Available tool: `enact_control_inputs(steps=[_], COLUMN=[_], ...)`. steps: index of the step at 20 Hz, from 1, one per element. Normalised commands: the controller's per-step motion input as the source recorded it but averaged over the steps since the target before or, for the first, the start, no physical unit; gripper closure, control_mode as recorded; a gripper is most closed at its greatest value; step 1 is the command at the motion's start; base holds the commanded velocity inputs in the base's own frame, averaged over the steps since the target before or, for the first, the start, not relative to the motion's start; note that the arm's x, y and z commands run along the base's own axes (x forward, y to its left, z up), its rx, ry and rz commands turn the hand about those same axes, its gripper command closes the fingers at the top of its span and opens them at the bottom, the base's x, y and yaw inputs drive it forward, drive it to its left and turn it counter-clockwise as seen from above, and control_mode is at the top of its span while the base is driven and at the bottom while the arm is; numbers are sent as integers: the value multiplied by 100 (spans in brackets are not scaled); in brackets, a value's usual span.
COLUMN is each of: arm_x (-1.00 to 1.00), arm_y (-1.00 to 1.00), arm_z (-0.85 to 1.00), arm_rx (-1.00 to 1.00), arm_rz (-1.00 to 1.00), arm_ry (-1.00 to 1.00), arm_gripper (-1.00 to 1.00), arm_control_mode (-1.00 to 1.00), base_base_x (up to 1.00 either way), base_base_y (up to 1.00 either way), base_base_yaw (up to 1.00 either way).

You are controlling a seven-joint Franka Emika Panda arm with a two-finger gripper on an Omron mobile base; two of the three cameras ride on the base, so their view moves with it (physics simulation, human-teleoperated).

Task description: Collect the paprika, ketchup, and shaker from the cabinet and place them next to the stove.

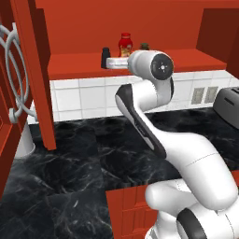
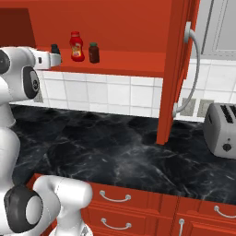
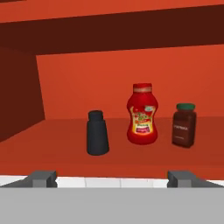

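My gripper (image 3: pixel 112 178) was spread wide and empty at the shelf's edge; the shaker (image 3: pixel 97 133) stood upright just ahead, slightly left of center, nearest.

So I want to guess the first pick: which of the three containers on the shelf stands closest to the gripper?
The shaker, the all-black one at the left of the row; it stands forward of the ketchup and paprika, nearest the open gripper.

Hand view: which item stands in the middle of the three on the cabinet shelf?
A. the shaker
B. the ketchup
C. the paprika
B. The ketchup stands between the shaker and the paprika on the cabinet shelf.
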Motion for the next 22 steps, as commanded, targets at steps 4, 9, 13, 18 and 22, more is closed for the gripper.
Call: enact_control_inputs(steps=[4, 9, 13, 18, 22], arm_x=[38, 40, 31, 34, 31], arm_y=[17, 24, 14, 6, 13], arm_z=[10, 1, 0, 0, 0], arm_rx=[0, 0, 0, 0, 0], arm_rz=[0, -1, -1, 0, -1], arm_ry=[5, 11, 10, 8, 6], arm_gripper=[-100, -100, -100, -100, -100], arm_control_mode=[-100, -100, -100, -100, -100], base_base_x=[0, 0, 0, 0, 0], base_base_y=[0, 0, 0, 0, 0], base_base_yaw=[0, 0, 0, 0, 0])
